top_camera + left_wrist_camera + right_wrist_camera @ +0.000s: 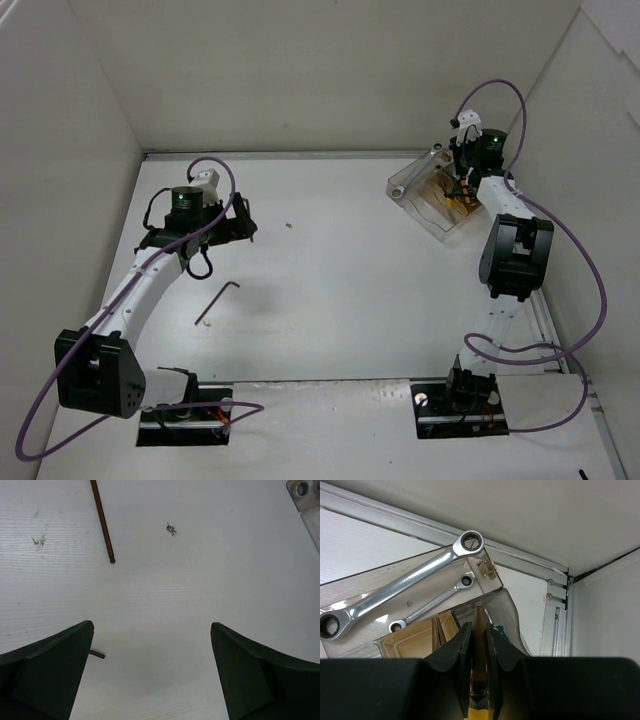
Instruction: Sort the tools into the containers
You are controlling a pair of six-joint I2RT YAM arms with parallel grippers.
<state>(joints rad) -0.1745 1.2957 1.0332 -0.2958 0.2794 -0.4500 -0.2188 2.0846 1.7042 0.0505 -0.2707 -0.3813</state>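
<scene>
The right gripper (479,624) is clenched tight on a slim tan piece with a flash of yellow below. From this cramped angle I take it for the pliers (479,642), though I would not swear to it. The fingers point down into the smoky clear box (511,607) at the far right corner of the table (330,270), so the tool hangs over a tan-bottomed compartment. It looks held there to be let go inside rather than on the rim.

Just beyond the fingers, two silver wrenches lie side by side on the clear flat part of the box, the big wrench (400,587) and the small wrench (430,602). Both look already sorted.

Across the table, the left gripper (152,625) is spread as wide as it goes, holding nothing, well above bare white surface. An L-shaped hex key (217,302) lies loose on the table near that arm, well apart from the box. I'd judge the spread fingers are readied for it, since it is one of two hex keys plainly left out.
</scene>
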